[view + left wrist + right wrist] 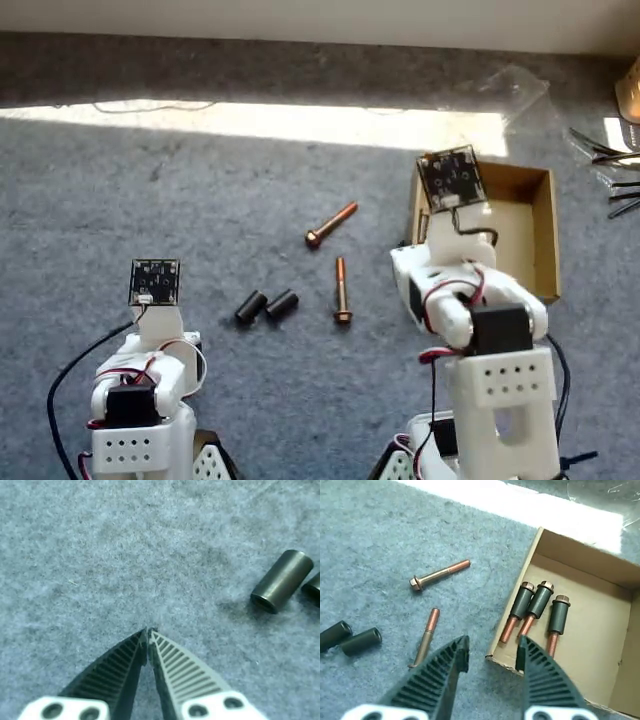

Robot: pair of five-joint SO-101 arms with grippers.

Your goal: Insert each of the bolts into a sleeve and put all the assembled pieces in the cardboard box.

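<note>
Pinched fully shut and empty, the left gripper (149,630) is held low over the grey carpet (125,555), arm tucked back near its base. Two black sleeves (282,580) are seen just ahead, toward the other arm. The right gripper (492,647) is held moderately open, nothing gripped, arm stretched out over the cardboard box's (580,555) near edge. Two loose bolts (425,639) are seen beside it on the carpet, and three assembled pieces (539,600) are laid side by side inside the box.
</note>
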